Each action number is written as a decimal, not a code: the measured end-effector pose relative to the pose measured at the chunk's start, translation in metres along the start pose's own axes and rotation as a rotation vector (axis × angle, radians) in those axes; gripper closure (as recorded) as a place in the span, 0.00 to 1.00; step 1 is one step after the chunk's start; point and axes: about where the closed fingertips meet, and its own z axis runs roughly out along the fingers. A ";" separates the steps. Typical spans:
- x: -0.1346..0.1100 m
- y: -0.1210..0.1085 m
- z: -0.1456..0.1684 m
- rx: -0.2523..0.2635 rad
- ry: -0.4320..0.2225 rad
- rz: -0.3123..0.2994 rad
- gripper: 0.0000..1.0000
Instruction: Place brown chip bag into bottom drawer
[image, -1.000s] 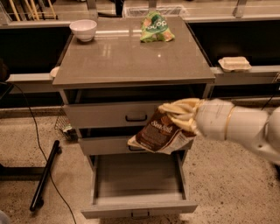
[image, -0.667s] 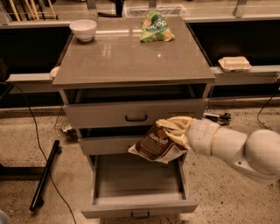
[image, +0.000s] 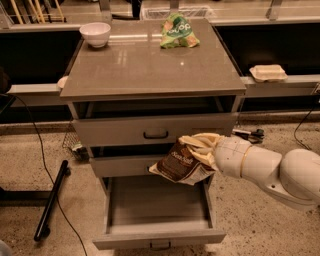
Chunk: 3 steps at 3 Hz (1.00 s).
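My gripper (image: 192, 150) reaches in from the right on a white arm and is shut on the brown chip bag (image: 179, 165). The bag is dark brown with white lettering and hangs in front of the middle drawer, above the right back part of the bottom drawer (image: 157, 236). The bottom drawer is pulled out and its grey tray shows nothing inside. The bag is above the tray, not touching it.
A green snack bag (image: 177, 32) and a white bowl (image: 95, 34) sit on the cabinet top (image: 150, 70). The top drawer (image: 155, 131) is slightly open. A black pole (image: 50, 200) and cable lie on the floor at left. A tan sponge-like object (image: 268, 72) rests on the right ledge.
My gripper has moved down and to the left with the brown chip bag, from beside the top drawer to just above the open bottom drawer.
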 end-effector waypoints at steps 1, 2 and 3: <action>0.007 0.004 0.007 0.004 0.011 0.012 1.00; 0.036 0.020 0.045 -0.013 -0.005 0.017 1.00; 0.081 0.041 0.098 -0.012 -0.047 0.088 1.00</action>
